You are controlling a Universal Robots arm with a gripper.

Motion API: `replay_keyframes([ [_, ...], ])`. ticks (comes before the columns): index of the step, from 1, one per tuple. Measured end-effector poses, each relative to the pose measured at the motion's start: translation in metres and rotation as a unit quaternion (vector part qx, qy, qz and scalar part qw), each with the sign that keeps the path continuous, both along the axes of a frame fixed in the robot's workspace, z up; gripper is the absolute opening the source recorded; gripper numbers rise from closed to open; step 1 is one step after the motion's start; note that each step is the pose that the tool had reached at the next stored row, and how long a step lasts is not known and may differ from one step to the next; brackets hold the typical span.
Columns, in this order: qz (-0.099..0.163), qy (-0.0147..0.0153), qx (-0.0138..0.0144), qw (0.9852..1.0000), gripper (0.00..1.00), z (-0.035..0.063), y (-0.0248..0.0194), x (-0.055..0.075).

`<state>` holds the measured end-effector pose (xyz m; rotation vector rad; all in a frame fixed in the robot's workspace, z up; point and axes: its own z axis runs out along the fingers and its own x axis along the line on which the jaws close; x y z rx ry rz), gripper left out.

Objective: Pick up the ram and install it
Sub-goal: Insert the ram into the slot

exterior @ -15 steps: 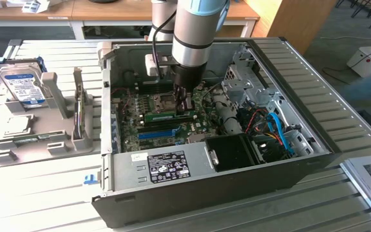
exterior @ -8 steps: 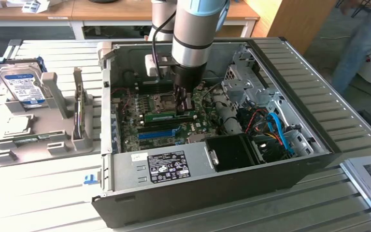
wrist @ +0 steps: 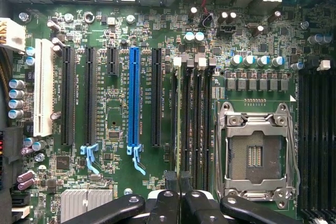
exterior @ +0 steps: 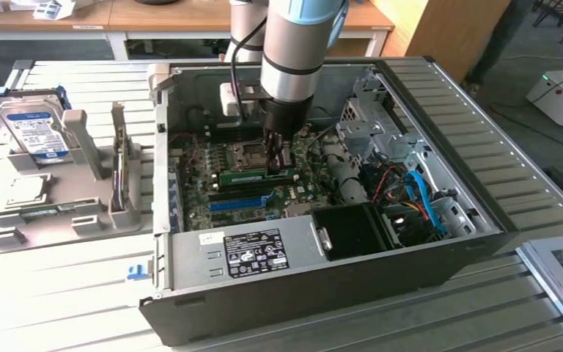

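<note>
The ram (exterior: 254,176) is a slim green stick lying low over the motherboard (exterior: 203,213) inside the open computer case, close to the memory slots beside the CPU socket (exterior: 245,155). My gripper (exterior: 281,165) reaches straight down from the arm and is shut on the stick near its end toward the exterior view's right. In the wrist view the ram (wrist: 180,124) shows edge-on as a thin line along the dark memory slots (wrist: 198,124), pinched between my black fingertips (wrist: 171,181). I cannot tell whether the stick is seated in a slot.
The case walls (exterior: 477,213) ring the work area. Inside are a power supply (exterior: 252,249), a black fan shroud (exterior: 355,231), blue cables (exterior: 424,194) and a blue expansion slot (wrist: 134,98). A grey rack (exterior: 56,213) at the exterior view's left holds a hard drive (exterior: 32,132) and an upright card (exterior: 118,172).
</note>
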<state>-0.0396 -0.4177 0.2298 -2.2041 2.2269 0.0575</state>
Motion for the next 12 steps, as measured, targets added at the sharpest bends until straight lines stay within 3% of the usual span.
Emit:
replay_keyframes([
  [12, 0.003, 0.0, 0.0, 1.0, 0.11, 0.0, 0.0, 0.0],
])
